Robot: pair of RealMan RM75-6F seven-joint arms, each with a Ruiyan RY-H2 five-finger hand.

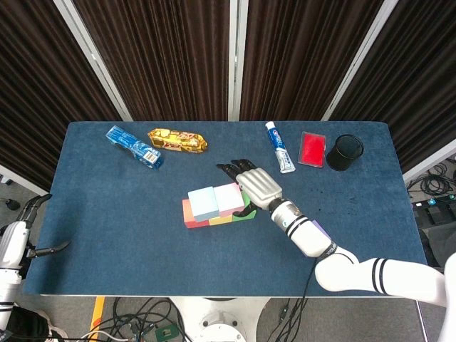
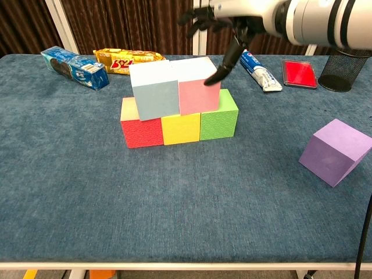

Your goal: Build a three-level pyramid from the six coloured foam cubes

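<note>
Three foam cubes form a row on the blue table: red (image 2: 142,132), yellow (image 2: 180,128) and green (image 2: 220,122). On top sit a light blue cube (image 2: 154,93) and a pink cube (image 2: 197,90), side by side. A purple cube (image 2: 335,151) lies tilted, alone at the right front. My right hand (image 2: 224,23) hovers over the pink cube's right rear corner with fingers spread, holding nothing, its thumb tip at the right front corner. In the head view the right hand (image 1: 256,187) lies just right of the stack. My left hand (image 1: 14,246) hangs off the table's left edge, fingers apart.
Along the back lie a blue biscuit packet (image 2: 74,67), a gold snack pack (image 2: 129,60), a toothpaste tube (image 2: 260,71), a red box (image 2: 299,73) and a black cup (image 2: 349,67). My right forearm (image 1: 303,231) crosses the table between stack and purple cube.
</note>
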